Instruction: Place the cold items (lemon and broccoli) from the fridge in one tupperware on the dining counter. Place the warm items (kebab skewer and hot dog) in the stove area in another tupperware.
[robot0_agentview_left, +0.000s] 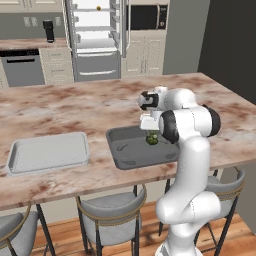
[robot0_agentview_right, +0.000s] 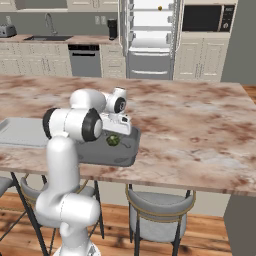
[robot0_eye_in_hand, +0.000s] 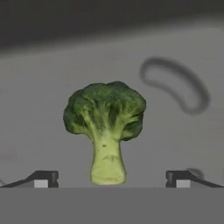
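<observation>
The white arm's two-finger gripper hangs over the dark grey rectangular tupperware with sloping walls on the beige, brown-veined marble dining counter. Its jaws stand spread wide, grasping nothing; the dark fingertips sit well apart on either side of the small dark green broccoli floret with its paler stem. The broccoli lies on the tupperware's floor, free of both fingertips.
</observation>
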